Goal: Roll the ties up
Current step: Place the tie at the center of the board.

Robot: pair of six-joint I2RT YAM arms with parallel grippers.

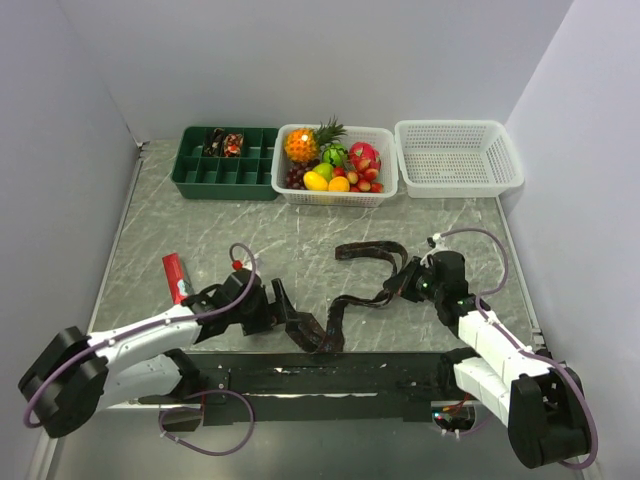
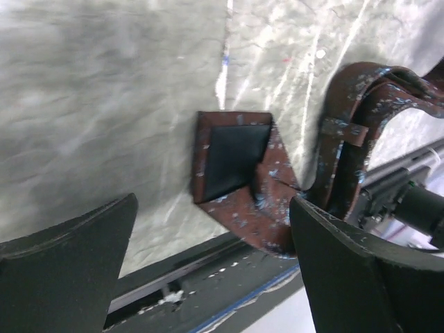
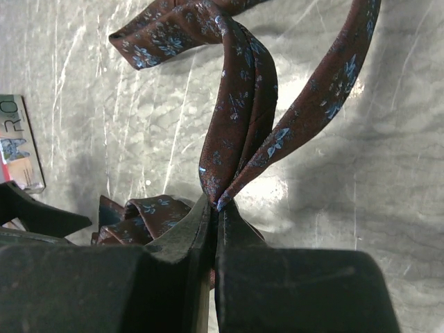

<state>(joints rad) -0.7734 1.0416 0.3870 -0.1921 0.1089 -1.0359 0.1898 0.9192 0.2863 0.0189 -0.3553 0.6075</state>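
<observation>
One dark brown tie (image 1: 365, 252) with small blue flowers lies in loops across the middle of the marble table. My right gripper (image 1: 408, 282) is shut on a folded part of its narrow band (image 3: 239, 125) and holds it off the table. The tie's wide pointed end (image 2: 239, 170) lies flat near the front edge, underside up. My left gripper (image 1: 283, 310) is open just beside that end, its fingers (image 2: 347, 277) on either side below it. Rolled ties (image 1: 223, 145) sit in the green tray.
A green compartment tray (image 1: 227, 163) stands at the back left. A white basket of toy fruit (image 1: 335, 163) is beside it, and an empty white basket (image 1: 457, 155) at the back right. A red packet (image 1: 176, 277) lies at the left.
</observation>
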